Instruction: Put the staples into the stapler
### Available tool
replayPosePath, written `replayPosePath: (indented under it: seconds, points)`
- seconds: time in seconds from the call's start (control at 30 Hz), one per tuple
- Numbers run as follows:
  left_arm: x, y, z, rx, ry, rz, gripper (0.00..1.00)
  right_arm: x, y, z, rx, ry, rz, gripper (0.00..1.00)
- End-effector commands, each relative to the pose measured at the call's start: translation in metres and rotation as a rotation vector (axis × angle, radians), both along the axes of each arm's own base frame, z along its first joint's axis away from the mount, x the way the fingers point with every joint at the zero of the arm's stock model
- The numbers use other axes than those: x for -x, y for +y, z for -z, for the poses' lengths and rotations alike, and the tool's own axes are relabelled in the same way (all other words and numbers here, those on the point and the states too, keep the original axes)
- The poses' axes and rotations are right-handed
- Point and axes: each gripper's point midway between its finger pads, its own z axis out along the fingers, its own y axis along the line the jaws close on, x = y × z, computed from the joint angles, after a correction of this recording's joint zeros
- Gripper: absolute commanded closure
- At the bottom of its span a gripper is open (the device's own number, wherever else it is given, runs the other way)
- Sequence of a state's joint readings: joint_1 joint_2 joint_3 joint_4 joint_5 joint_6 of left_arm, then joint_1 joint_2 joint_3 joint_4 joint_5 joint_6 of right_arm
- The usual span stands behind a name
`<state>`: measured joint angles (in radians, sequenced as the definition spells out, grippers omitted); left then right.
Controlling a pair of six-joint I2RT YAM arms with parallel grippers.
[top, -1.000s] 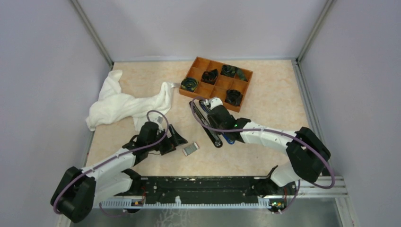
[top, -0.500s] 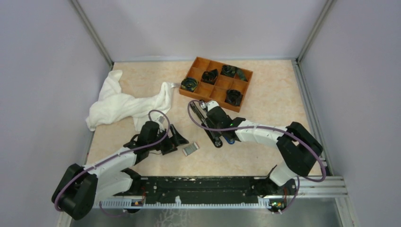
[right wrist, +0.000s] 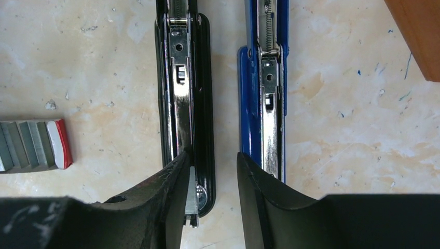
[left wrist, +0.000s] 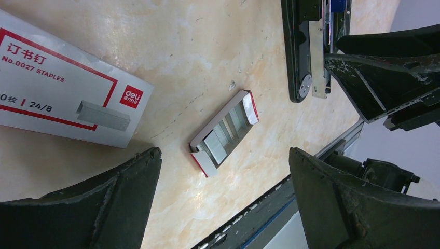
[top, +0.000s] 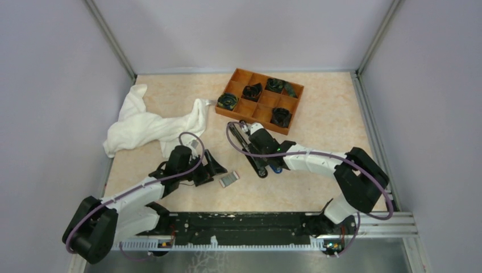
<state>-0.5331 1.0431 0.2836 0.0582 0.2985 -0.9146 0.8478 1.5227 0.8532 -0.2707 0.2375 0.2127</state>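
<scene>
A crumpled white towel [top: 150, 122] is being seen lying across the left of the beige marbled tabletop [top: 329, 114]. At the far middle, dark coiled items [top: 281, 116] are being held in several compartments of an orange divided tray [top: 241, 77]. A blue stapler [right wrist: 264, 93] is being seen lying near the tray's corner, metal channel upward.

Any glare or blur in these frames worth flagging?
Right wrist: glare streaks along the chrome rail of the black stapler. Left wrist: print on the staples carton crisp, no glare. Top external: even light, soft shadows, white towel close to blown out.
</scene>
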Motion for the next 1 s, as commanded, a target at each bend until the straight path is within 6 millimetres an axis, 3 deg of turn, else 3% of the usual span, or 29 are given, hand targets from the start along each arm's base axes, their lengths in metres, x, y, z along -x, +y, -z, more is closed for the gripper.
replayPosePath:
  seconds: [0.0, 0.27, 0.5, 0.7, 0.97]
  points:
    - [0.005, 0.000, 0.006, -0.018, 0.015, 0.026, 0.01, 0.006, -0.001, -0.016, -0.021, 0.016, -0.005, 0.60]
    - [0.006, 0.000, 0.006, -0.014, 0.018, 0.028, 0.01, 0.007, 0.009, -0.038, -0.049, -0.021, -0.033, 0.60]
    - [0.009, -0.001, 0.008, -0.005, 0.031, 0.034, 0.04, 0.019, 0.051, -0.061, -0.134, -0.053, -0.119, 0.60]
    - [0.013, 0.001, 0.009, -0.005, 0.041, 0.028, 0.10, 0.041, 0.094, -0.062, -0.250, 0.000, -0.200, 0.63]
    - [0.014, 0.009, 0.011, -0.030, 0.045, -0.006, 0.15, 0.056, 0.126, -0.051, -0.276, 0.060, -0.265, 0.70]
